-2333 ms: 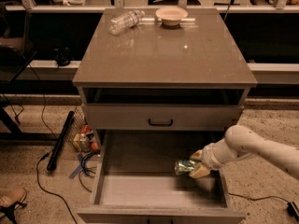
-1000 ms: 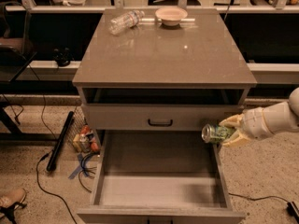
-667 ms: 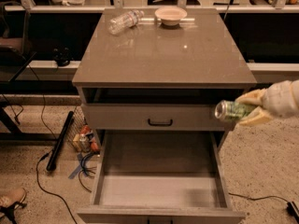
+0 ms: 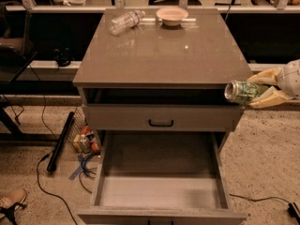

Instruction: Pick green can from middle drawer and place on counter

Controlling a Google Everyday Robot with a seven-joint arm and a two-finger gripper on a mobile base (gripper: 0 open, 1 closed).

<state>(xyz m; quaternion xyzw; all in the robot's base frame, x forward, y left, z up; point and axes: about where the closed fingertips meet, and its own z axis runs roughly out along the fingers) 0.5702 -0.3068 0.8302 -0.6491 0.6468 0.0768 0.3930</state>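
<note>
My gripper (image 4: 263, 89) is at the right edge of the view, beside the cabinet's front right corner and just below the counter's height. Its cream fingers (image 4: 267, 75) are shut on the green can (image 4: 241, 91), which lies on its side in the air with its silver end pointing left. The middle drawer (image 4: 159, 191) is pulled wide open below, and its grey floor is bare. The glossy taupe counter (image 4: 159, 55) tops the cabinet, up and left of the can.
A clear plastic bottle (image 4: 125, 20) lies at the counter's back left and a pale bowl (image 4: 172, 15) stands at the back middle. A shallow drawer front with a black handle (image 4: 161, 123) sits shut above the open drawer. Cables, a black bar (image 4: 60, 141) and clutter lie on the floor at left.
My gripper has lifted the green can out of the middle drawer and carried it up and to the right, to beside the counter's front right corner. The drawer is now empty.
</note>
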